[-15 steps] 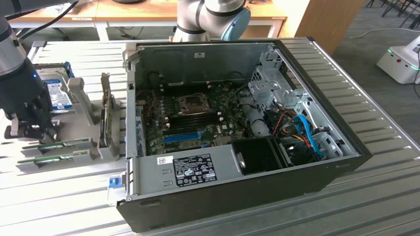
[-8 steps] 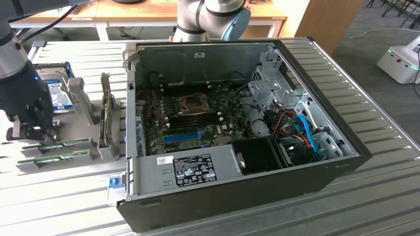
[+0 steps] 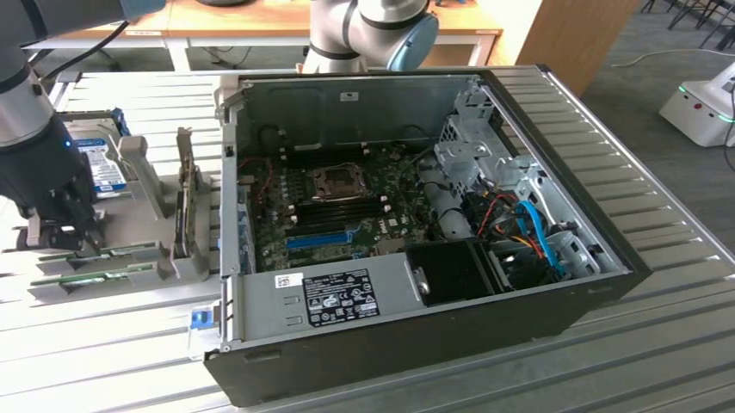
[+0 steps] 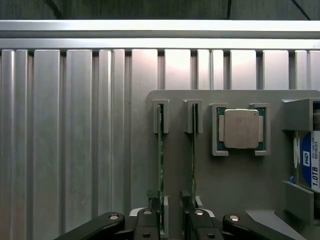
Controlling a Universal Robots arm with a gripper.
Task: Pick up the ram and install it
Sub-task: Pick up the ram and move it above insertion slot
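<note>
Claw (image 4: 168, 202) hung released, fingertips either side of the ram (image 4: 161, 160). It stood edge-on in the grey holder (image 4: 235, 185), its near end hidden behind the fingers. A second stick (image 4: 193, 160) sat just beside; the hard drive (image 4: 311, 160) was cut off at the frame's edge.

In the wrist view we see the drive (image 4: 310, 167) cut off by the picture's edge, its label only partly readable. The ram (image 4: 160, 165) shows edge-on, so we cannot make out its chips. In the exterior view the arm (image 3: 34, 129) covers part of the drive and runs out of frame.
</note>
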